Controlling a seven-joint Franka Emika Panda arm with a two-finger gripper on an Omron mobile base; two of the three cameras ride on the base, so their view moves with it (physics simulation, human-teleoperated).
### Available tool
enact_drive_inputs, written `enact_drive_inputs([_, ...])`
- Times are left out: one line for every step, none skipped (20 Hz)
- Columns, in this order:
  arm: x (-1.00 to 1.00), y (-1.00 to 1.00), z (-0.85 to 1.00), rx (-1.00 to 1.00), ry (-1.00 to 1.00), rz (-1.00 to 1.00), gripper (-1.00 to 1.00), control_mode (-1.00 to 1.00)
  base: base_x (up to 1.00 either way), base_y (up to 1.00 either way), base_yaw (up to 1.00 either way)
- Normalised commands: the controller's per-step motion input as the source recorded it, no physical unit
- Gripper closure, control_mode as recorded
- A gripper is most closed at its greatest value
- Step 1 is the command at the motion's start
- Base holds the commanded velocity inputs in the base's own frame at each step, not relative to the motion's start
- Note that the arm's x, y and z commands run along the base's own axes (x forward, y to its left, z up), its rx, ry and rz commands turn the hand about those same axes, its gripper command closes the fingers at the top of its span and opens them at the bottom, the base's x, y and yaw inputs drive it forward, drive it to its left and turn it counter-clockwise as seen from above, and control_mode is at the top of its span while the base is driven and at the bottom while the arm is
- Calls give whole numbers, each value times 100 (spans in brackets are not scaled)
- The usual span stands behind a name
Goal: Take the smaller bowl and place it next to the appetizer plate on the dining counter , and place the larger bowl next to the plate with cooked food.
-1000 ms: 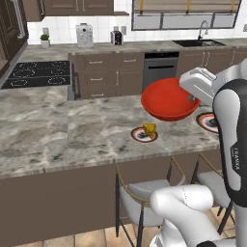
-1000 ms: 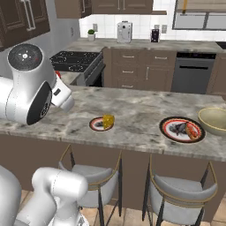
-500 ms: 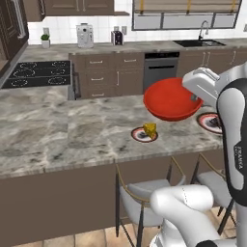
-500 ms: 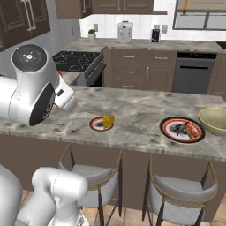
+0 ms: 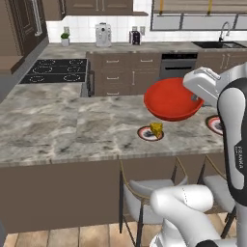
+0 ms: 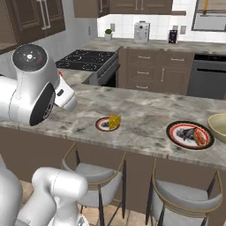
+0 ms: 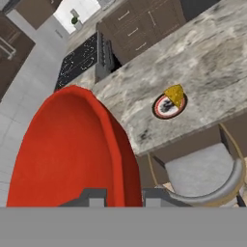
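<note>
The red bowl [image 5: 172,100] is held by its rim in the closed gripper [image 7: 124,197]; over the last second it has been carried slightly rightward, held up close to the robot, short of the counter [image 5: 72,130]; turning the base further is judged next.

The appetizer plate [image 6: 108,124] sits on the dining counter [image 6: 145,114] near its front edge, with the wedge of food [image 6: 114,121] on its right half. To its right along the same front edge lies the plate with cooked food [image 6: 190,134], and the larger bowl [image 6: 219,127] stands just beside that plate at the counter's right end. The smaller bowl [image 5: 172,100] hangs in front of the counter, nearer the robot than the appetizer plate. Two stools [image 6: 93,187] stand below the front edge. Behind the counter lie the stove [image 5: 55,70] and kitchen counters [image 5: 144,47].
</note>
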Motion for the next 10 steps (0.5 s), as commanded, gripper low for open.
enact_drive_inputs([0, 0, 0, 0, 0, 0, 100, 100, 56, -89, 39])
enact_drive_inputs([0, 0, 0, 0, 0, 0, 100, 100, 56, -86, 40])
enact_drive_inputs([0, 0, 0, 0, 0, 0, 100, 100, 58, -81, 40])
enact_drive_inputs([0, 0, 0, 0, 0, 0, 100, 100, 56, -69, 37])
enact_drive_inputs([0, 0, 0, 0, 0, 0, 100, 100, 52, -50, 27])
enact_drive_inputs([0, 0, 0, 0, 0, 0, 100, 100, 42, -40, 7])
enact_drive_inputs([51, -36, -22, 0, 0, 0, 100, -100, 0, 0, 0])
enact_drive_inputs([47, -43, -23, 0, 0, 0, 100, -100, 0, 0, 0])
enact_drive_inputs([50, -37, -24, 0, 0, -2, 100, -100, 0, 0, 0])
enact_drive_inputs([46, -38, -24, 0, 1, -5, 100, -100, 0, 0, 0])
